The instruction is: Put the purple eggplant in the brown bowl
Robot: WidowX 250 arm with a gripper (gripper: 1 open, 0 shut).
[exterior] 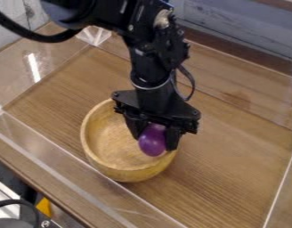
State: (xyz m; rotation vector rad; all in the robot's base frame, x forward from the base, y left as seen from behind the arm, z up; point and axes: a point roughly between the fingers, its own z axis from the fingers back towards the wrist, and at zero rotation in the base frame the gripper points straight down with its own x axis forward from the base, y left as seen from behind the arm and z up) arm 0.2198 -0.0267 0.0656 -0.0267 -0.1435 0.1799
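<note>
The brown bowl [107, 144] sits on the wooden table in the lower middle of the camera view, round and thick-walled. My black gripper [152, 140] points straight down over the bowl's right half. It is shut on the purple eggplant [151, 142], which hangs glossy between the two dark fingers, just above or at the bowl's inside near its right rim. Whether the eggplant touches the bowl I cannot tell. The eggplant's stem tip is hidden by the fingers.
The wooden table [238, 134] is ringed by clear plastic walls [42, 174]. The black arm [155, 44] rises from the gripper toward the top left. A dark cable [29, 31] loops at the upper left.
</note>
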